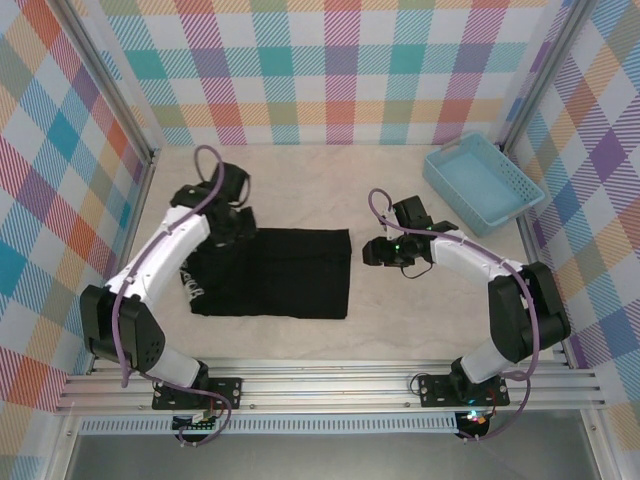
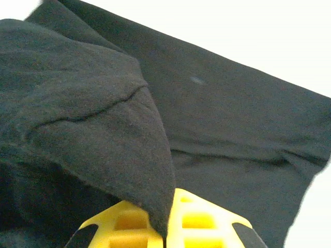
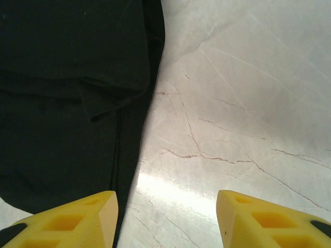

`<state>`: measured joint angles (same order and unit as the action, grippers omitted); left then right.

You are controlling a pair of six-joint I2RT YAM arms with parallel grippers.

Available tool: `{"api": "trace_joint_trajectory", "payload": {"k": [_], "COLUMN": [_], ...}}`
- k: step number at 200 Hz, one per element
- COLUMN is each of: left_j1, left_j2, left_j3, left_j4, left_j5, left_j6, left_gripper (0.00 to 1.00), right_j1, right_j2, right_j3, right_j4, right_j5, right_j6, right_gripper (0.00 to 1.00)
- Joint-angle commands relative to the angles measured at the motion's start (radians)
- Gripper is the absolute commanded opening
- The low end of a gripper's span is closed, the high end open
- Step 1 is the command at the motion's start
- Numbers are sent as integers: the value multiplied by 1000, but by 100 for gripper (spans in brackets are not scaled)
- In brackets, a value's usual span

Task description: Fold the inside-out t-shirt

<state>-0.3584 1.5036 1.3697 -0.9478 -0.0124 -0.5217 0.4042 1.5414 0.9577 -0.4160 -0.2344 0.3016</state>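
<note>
The inside-out t-shirt point(image 1: 275, 272) lies as a flat black rectangle on the pale table, left of centre. My left gripper point(image 1: 228, 218) is at its far left corner. In the left wrist view its yellow fingers point(image 2: 201, 219) are shut on a raised flap of the black cloth point(image 2: 93, 129), and the rest of the shirt point(image 2: 232, 134) spreads flat beyond. My right gripper point(image 1: 372, 251) hovers just off the shirt's right edge. It is open point(image 3: 168, 206) over bare table with nothing between its fingers, and the shirt's edge point(image 3: 67, 103) lies beside its left finger.
A light blue basket point(image 1: 482, 182) stands at the back right corner. Marbled table surface point(image 3: 238, 103) stretches right of the shirt. Checked walls and metal frame posts point(image 1: 150, 160) close in the workspace on three sides.
</note>
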Motion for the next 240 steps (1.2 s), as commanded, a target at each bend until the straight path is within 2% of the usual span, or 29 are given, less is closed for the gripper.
{"api": "trace_joint_trajectory", "payload": {"k": [1,37,86,100,125,139,168,217,240], "left_j1": [-91,-186,-276,-283,-282,-281,-281,-312,-324], "left_j2": [52,248,405,414,401,402,387,379,383], "left_j3": [-19,127,236,268,315,355,432,436,455], "left_j4": [128,110,112,76,-7,-75,-181,-192,-206], "left_j5": [151,170,248,235,191,165,167,295,319], "left_j6": [-218,-200,-187,-158,-92,-42,23,39,46], "left_gripper": [0,0,0,0,0,0,0,0,0], "right_j1": [-8,-7,-9,-10,-10,-10,-10,-12,-18], "right_j2": [-39,-65,-75,-41,29,56,66,60,62], "right_j3": [20,4,-4,11,32,41,59,62,67], "right_j4": [-27,-27,-41,-52,-7,12,-26,-60,-74], "right_j5": [19,18,59,34,-107,-147,-89,-18,-2], "right_j6": [-16,-13,-4,-1,37,56,23,11,7], "right_gripper": [53,53,54,54,51,50,50,51,51]}}
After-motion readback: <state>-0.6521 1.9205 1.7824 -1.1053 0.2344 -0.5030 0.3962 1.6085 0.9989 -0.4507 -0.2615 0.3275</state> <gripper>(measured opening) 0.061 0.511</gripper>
